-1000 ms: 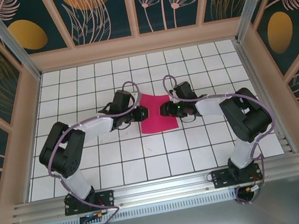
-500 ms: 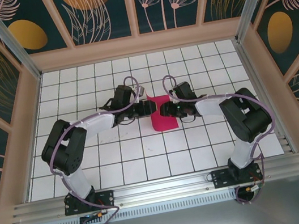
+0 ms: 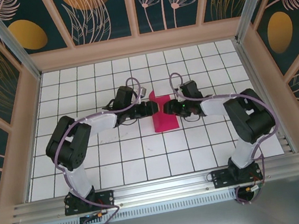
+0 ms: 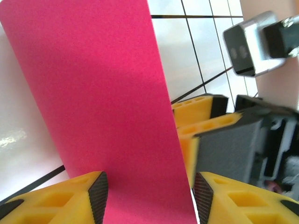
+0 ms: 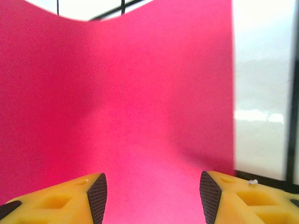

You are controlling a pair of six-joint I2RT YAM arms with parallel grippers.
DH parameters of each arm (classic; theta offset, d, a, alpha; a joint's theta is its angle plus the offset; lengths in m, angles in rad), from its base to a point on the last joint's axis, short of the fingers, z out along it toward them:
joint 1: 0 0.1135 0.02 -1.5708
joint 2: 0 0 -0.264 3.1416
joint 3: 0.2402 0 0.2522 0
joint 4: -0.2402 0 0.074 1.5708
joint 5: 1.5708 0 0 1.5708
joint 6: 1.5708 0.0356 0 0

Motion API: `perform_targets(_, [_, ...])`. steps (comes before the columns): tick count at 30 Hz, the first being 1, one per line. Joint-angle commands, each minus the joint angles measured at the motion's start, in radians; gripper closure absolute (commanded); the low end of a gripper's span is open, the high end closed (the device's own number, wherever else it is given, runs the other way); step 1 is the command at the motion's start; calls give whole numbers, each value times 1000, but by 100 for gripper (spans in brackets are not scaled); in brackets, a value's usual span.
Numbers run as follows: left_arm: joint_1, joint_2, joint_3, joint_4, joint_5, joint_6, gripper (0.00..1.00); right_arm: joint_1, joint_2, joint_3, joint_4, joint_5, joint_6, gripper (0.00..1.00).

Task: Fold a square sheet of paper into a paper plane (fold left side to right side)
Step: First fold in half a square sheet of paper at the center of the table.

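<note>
1 fold half made: the left side is arching over the right, uncreased.
Top external: the square sheet of paper (image 3: 165, 118) is showing as a narrow magenta strip at the centre of the table (image 3: 116, 152), its 12 o'clock end curling up; the left gripper (image 3: 148, 108) is sitting at its 9 o'clock edge, the right gripper (image 3: 168, 109) at 3 o'clock. Left wrist: the fingers (image 4: 60, 200) are standing half apart, the smooth pink sheet running between them toward 12 o'clock, unpinched. Right wrist: jaws are gaping half wide over paper bowing upward at 9 o'clock. I am judging the centre crease, nose folds and wings as all remaining.
</note>
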Motion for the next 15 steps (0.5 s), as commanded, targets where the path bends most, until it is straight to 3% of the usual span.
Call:
perform_targets(1, [6,26,8,41,24,-19,48,-45,-74,-10,80,-98,31,41])
perform_targets(15, [6,50,11,66,40,-34,50,-58,-21,16,279,-248,150,41])
